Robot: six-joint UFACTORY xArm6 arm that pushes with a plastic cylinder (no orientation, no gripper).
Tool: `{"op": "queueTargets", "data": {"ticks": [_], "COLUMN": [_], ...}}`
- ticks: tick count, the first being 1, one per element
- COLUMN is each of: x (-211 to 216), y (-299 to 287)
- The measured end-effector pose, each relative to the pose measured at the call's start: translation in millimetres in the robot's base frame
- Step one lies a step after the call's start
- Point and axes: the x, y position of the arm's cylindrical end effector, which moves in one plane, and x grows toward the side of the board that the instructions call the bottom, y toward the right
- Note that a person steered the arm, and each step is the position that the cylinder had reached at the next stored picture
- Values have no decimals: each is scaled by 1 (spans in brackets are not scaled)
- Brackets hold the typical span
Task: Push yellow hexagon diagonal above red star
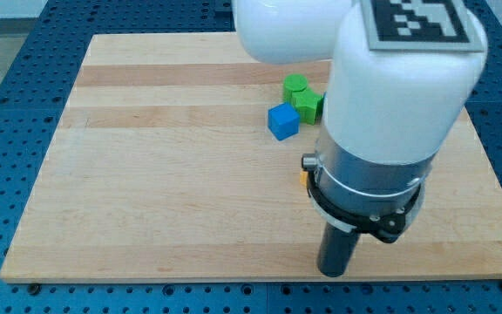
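Wooden board (164,201): it is lying on a blue perforated table (7,105) and is giving the flat surface where blocks are sliding
Arm (399,96): its white body is filling the view's right and is hiding much of the board behind it
My tip (334,272): the dark rod is coming down near the board's bottom edge, well apart from the blocks at the view's top; it has no jaws, so it is holding nothing and can only push
Blue cube (282,120): 1, sitting just left of the arm and touching or nearly touching the green blocks
Green blocks (301,94): 2 are showing, 1 round-topped and 1 partly covered by the arm; the exact shapes I cannot tell
Yellow hexagon (304,175): only a small orange-yellow sliver is peeking beside the arm's grey collar; probably this is the hexagon, but I am judging, not seeing
Red star: it is not showing, most likely hidden behind the arm
Why this placing: the rod seems to be standing below the hidden block for pushing it upward, in my judgement
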Motion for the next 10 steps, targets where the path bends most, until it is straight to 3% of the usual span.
{"op": "queueTargets", "data": {"ticks": [8, 10], "x": [-119, -128], "y": [-27, -26]}}
